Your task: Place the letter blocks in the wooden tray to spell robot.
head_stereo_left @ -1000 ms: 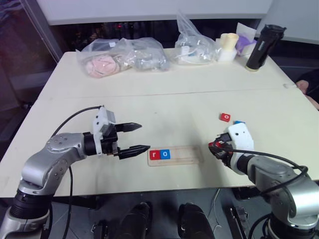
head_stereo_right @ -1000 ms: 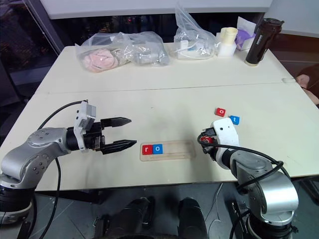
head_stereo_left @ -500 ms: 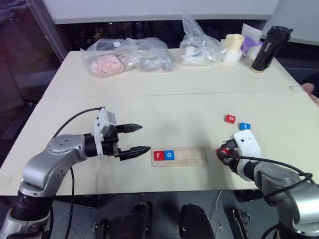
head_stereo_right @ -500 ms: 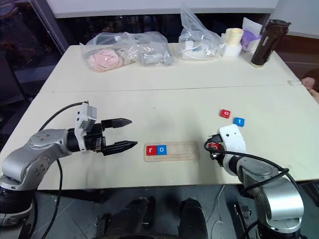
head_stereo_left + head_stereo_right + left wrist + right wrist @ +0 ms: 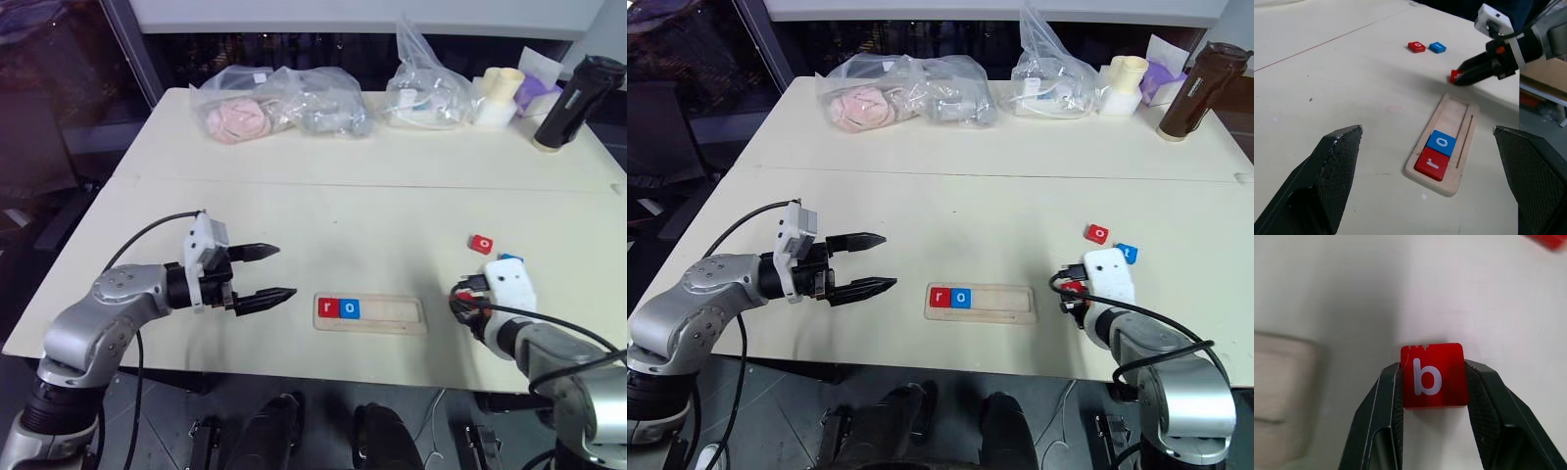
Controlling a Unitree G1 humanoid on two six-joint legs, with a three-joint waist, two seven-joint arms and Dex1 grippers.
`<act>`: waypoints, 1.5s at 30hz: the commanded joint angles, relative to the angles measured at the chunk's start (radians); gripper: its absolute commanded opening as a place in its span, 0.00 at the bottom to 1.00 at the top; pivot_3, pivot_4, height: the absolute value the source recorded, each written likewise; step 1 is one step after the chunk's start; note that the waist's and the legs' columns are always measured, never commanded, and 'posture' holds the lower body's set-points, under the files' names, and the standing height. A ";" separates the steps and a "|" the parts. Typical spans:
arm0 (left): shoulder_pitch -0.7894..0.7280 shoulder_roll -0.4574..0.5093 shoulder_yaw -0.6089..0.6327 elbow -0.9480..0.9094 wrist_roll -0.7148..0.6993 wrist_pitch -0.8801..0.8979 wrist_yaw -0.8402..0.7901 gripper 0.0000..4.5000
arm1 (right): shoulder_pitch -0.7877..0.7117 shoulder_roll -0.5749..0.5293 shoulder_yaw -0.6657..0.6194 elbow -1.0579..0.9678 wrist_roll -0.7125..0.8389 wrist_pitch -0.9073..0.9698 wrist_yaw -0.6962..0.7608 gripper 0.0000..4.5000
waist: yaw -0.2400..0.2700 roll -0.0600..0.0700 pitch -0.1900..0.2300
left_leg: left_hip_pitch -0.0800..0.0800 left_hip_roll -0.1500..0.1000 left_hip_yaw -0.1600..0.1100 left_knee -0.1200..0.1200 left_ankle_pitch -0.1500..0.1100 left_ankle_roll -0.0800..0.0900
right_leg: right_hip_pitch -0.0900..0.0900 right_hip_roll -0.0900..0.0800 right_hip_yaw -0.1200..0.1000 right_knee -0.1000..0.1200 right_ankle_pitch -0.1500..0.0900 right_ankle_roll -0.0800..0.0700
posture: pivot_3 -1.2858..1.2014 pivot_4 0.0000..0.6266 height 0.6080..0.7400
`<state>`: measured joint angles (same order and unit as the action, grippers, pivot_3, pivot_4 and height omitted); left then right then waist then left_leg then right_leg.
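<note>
The wooden tray (image 5: 397,314) lies near the table's front edge, with a red r block (image 5: 326,307) and a blue o block (image 5: 349,308) side by side at its left end. My right gripper (image 5: 1434,373) is shut on a red b block (image 5: 1434,376), just right of the tray's right end and low over the table. Beyond it lie a loose red o block (image 5: 480,244) and a blue t block (image 5: 1127,254). Left of the tray, my left gripper (image 5: 285,270) hovers open and holds nothing, pointing toward the tray.
Clear plastic bags (image 5: 284,103) of items, a second bag (image 5: 428,83), a cream cup (image 5: 498,93) and a dark bottle (image 5: 573,103) line the table's far side. A seam (image 5: 343,186) runs across the tabletop.
The whole picture has shifted as the camera turned. My right gripper, still shut on the b block, has drifted a little right, away from the tray's end. The left arm has moved a little sideways.
</note>
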<state>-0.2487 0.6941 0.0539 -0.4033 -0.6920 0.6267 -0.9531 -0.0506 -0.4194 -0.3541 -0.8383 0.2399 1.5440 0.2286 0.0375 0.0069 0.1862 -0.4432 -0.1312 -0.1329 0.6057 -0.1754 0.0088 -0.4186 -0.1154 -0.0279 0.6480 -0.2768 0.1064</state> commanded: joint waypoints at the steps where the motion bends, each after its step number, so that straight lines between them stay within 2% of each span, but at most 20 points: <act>1: -0.008 0.001 0.009 -0.011 0.004 -0.025 -0.007 1.00 | 0.014 0.021 -0.054 -0.102 -0.008 0.050 -0.002 0.26 | 0.000 0.000 0.000 | 0.000 0.000 0.000 0.000 0.000 0.000 | 0.000 0.000 0.000 0.000 0.000 0.000 | 0.52 0.24 0.98; 8: -0.021 -0.007 -0.008 0.010 0.015 -0.037 -0.020 1.00 | 0.054 0.074 -0.087 -0.155 -0.031 0.070 -0.024 0.26 | -0.001 0.000 0.000 | 0.000 0.001 0.000 0.002 0.000 -0.001 | 0.001 0.001 0.000 0.000 0.000 -0.001 | 0.52 0.24 0.98; 21: -0.017 -0.003 -0.012 0.013 0.023 -0.041 -0.038 1.00 | 0.122 0.122 -0.088 -0.119 -0.084 0.038 -0.048 0.26 | -0.001 0.000 -0.001 | 0.001 0.001 0.000 0.002 0.000 -0.001 | 0.002 0.002 0.000 0.000 0.000 -0.001 | 0.52 0.24 0.98; 27: -0.012 0.001 -0.005 0.010 0.020 -0.039 -0.036 1.00 | 0.143 0.128 -0.081 -0.128 -0.073 0.015 -0.026 0.91 | -0.002 -0.001 -0.001 | 0.002 0.001 0.000 0.003 0.000 -0.001 | 0.002 0.002 0.000 0.000 0.000 -0.001 | 0.52 0.24 0.98; 28: -0.013 0.000 -0.005 0.010 0.020 -0.038 -0.035 1.00 | 0.142 0.126 -0.080 -0.132 -0.067 0.010 -0.018 0.99 | -0.004 -0.001 -0.001 | 0.002 0.001 0.000 0.003 0.000 -0.001 | 0.003 0.002 0.000 0.000 0.000 -0.001 | 0.52 0.24 0.98; 35: -0.013 -0.004 -0.008 0.007 0.017 -0.036 -0.028 1.00 | 0.148 0.128 -0.067 -0.156 -0.056 -0.007 0.003 0.99 | -0.012 -0.001 -0.002 | 0.002 0.002 0.000 0.003 0.000 -0.001 | 0.003 0.003 0.000 0.001 0.000 -0.002 | 0.52 0.24 0.98; 37: -0.013 -0.003 -0.009 0.008 0.017 -0.037 -0.029 1.00 | 0.153 0.132 -0.064 -0.162 -0.053 -0.011 0.009 0.99 | -0.011 -0.001 -0.002 | 0.002 0.003 0.001 0.004 0.000 -0.001 | 0.001 0.003 0.001 0.000 0.001 -0.002 | 0.52 0.24 0.96; 41: -0.014 -0.001 -0.007 0.010 0.016 -0.036 -0.031 1.00 | 0.168 0.131 -0.056 -0.168 -0.055 -0.040 0.012 0.99 | 0.000 -0.003 -0.003 | 0.002 0.018 0.029 0.004 -0.002 0.001 | -0.007 0.014 0.024 0.000 0.008 -0.007 | 0.52 0.24 0.92; 45: -0.013 0.001 -0.008 0.012 0.017 -0.037 -0.035 1.00 | 0.197 0.120 -0.059 -0.164 -0.053 -0.072 0.024 0.99 | -0.004 -0.003 -0.003 | 0.002 0.018 0.028 0.006 -0.002 0.000 | -0.007 0.015 0.024 -0.001 0.010 -0.008 | 0.52 0.24 0.92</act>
<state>-0.2601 0.6863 0.0229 -0.3658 -0.6650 0.6012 -0.9823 0.1384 -0.2935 -0.4070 -0.9670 0.1803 1.4934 0.2455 0.0331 0.0036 0.1835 -0.4413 -0.1133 -0.1053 0.6115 -0.1774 0.0091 -0.4252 -0.1008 -0.0040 0.6475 -0.2666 0.0987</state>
